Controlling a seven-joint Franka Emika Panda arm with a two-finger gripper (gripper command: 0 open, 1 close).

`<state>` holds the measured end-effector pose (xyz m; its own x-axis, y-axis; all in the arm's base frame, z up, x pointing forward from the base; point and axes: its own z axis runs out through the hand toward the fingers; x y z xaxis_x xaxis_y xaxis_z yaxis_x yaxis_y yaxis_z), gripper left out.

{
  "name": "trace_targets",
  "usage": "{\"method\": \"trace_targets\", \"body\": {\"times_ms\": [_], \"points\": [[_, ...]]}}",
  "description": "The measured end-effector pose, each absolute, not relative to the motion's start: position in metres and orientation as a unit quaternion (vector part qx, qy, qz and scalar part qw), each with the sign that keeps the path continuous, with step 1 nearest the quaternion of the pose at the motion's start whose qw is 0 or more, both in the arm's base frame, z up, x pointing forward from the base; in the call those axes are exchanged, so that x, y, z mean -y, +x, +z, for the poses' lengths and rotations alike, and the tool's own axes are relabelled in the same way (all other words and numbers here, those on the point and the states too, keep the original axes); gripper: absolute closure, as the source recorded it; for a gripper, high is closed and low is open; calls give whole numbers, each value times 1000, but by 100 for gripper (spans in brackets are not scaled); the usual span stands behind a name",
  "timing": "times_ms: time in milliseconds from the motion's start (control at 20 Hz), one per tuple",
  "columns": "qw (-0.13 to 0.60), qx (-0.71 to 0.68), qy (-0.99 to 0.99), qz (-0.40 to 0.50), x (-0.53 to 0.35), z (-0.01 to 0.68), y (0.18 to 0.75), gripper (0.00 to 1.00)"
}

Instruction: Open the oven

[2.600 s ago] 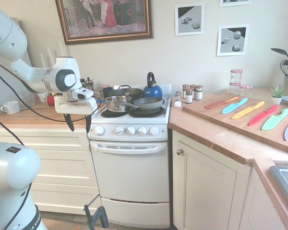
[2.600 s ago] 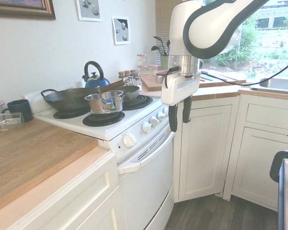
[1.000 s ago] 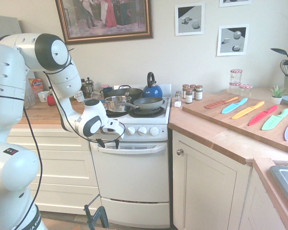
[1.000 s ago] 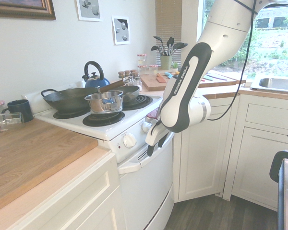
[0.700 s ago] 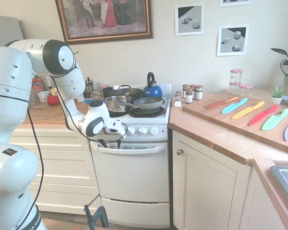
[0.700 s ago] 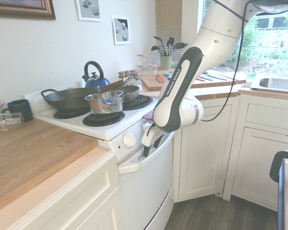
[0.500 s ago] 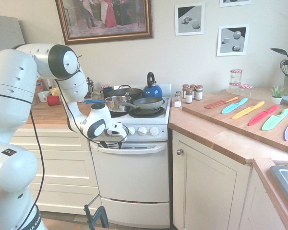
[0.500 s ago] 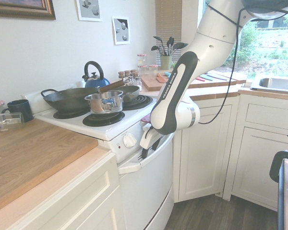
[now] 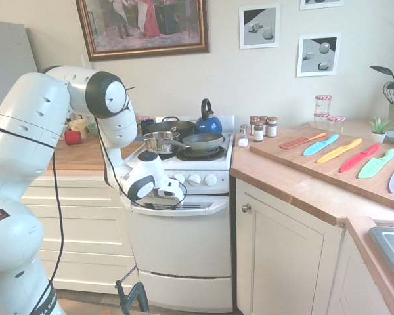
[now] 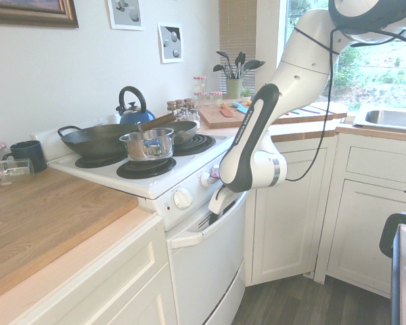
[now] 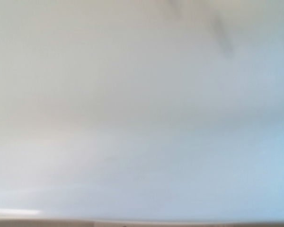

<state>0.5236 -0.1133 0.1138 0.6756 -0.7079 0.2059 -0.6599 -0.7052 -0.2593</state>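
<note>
Oven (image 9: 184,243): white cooker betw cream cabinets, centre of 1st ext view; door looked slightly open, top tipped out.
Handle (image 9: 184,207): wide curved white bar along door top, under the knob row (image 9: 187,178).
Gripper (image 9: 159,204): at handle, just left of its middle, approx 11 o'clock from door centre in 1st ext view; dark fingers (image 10: 212,218) pointed down into the slot behind the handle in 2nd ext view.
Jaws: cannot tell if clenched or released, tips hidden by handle.
Wrist view: blurred white surface (image 11: 142,123) only.
Hob: steel saucepan (image 9: 159,140), dark pans, blue kettle (image 9: 208,122) at 12 o'clock of the door.
</note>
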Motion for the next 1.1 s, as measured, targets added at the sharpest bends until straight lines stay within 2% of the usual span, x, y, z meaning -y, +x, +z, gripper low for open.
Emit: {"method": "trace_targets", "body": {"times_ms": [200,600,900,1100], "points": [[64,-363,-923,-111,132,87,467,0],[52,-354,-928,-109,164,77,408,0],[35,-326,-936,-125,160,138,384,0],[34,-267,-959,-87,118,187,396,0]]}}
